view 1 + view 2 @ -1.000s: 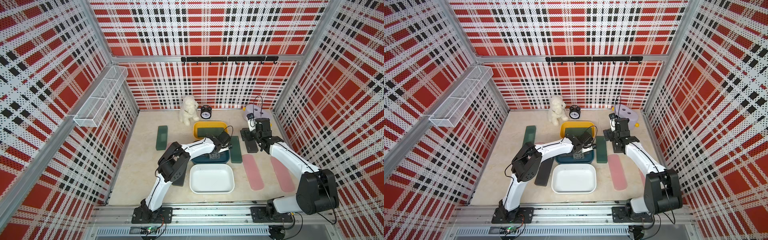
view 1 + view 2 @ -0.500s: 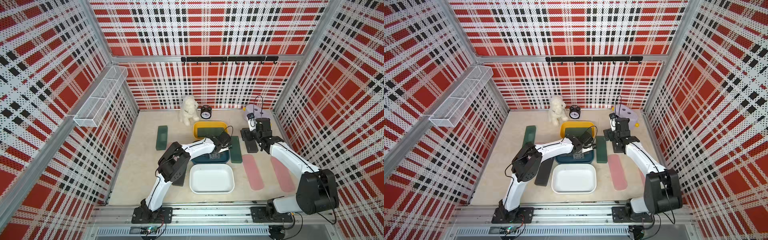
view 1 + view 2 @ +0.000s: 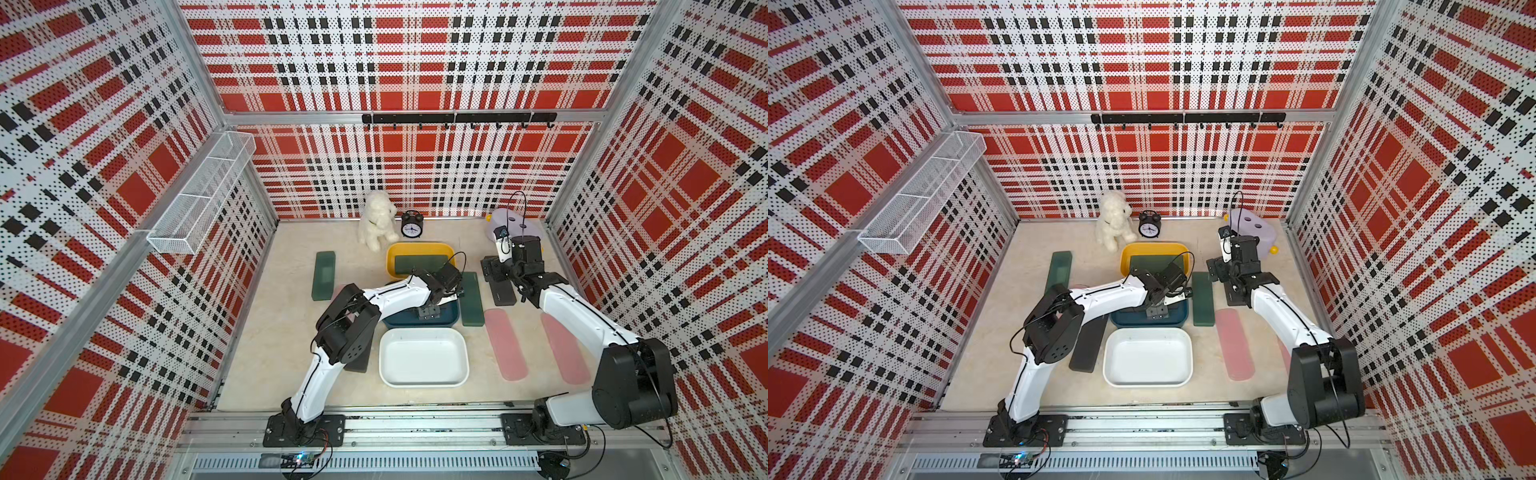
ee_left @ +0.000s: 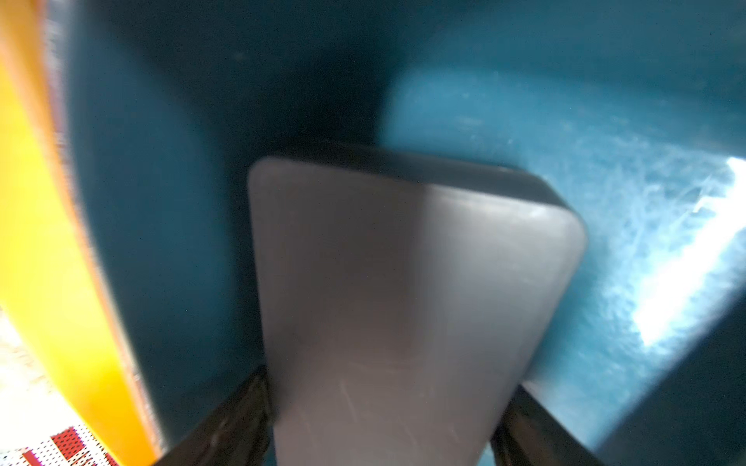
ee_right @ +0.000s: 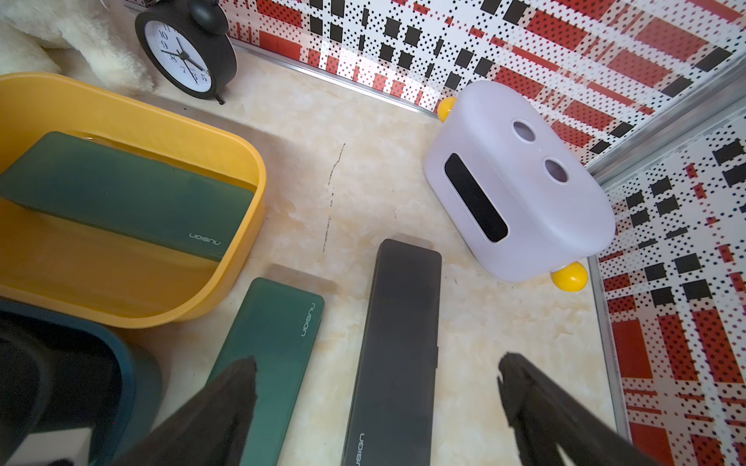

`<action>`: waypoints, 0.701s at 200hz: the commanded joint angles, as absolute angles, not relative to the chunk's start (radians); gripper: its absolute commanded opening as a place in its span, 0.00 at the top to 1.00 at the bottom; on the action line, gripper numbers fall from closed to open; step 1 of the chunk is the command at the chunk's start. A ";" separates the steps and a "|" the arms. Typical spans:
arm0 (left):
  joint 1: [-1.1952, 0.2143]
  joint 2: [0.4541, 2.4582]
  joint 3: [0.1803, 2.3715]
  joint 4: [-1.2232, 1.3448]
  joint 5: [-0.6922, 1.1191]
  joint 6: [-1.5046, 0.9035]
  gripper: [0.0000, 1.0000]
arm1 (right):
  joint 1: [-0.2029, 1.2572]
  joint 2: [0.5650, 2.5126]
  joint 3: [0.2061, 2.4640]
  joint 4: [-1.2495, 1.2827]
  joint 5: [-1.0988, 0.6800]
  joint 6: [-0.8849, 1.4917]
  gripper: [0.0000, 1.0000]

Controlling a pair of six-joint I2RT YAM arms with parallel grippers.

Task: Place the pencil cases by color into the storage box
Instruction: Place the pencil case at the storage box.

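Left gripper [image 4: 389,379] flanks black case [image 4: 403,262] inside blue tub [image 4: 161,201], grip unclear; right gripper [image 5: 377,361] spread wide.

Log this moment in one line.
left gripper: black case between fingers, in blue tub, grip unclear | right gripper: open, over tabletop black case

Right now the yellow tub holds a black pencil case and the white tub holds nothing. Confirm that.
Not quite. The pencil case in the yellow tub is dark green, not black; the right wrist view shows it clearly. The white tub does hold nothing, as both top views show.
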State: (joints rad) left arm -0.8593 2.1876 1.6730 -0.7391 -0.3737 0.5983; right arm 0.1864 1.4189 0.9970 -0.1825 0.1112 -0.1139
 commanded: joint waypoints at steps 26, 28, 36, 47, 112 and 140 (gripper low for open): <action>-0.866 2.185 1.677 -0.724 -0.383 0.590 0.04 | 0.176 1.407 1.010 -0.175 0.102 -0.112 0.00; -0.866 2.184 1.678 -0.724 -0.383 0.590 0.01 | 0.176 1.407 1.011 -0.175 0.103 -0.112 0.00; -0.867 2.181 1.677 -0.724 -0.386 0.590 0.01 | 0.176 1.406 1.010 -0.175 0.103 -0.112 0.00; -0.868 2.175 1.677 -0.724 -0.391 0.590 0.01 | 0.176 1.406 1.010 -0.175 0.102 -0.112 0.00; -0.884 2.122 1.682 -0.724 -0.453 0.588 0.01 | 0.176 1.402 1.009 -0.176 0.100 -0.108 0.00; -0.886 2.093 1.683 -0.723 -0.488 0.575 0.01 | 0.176 1.399 1.009 -0.179 0.101 -0.105 0.00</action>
State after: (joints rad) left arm -0.8810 2.1616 1.6730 -0.7338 -0.4343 0.5896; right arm 0.1864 1.4189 0.9974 -0.1825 0.1085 -0.1135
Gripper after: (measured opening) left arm 0.991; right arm 0.997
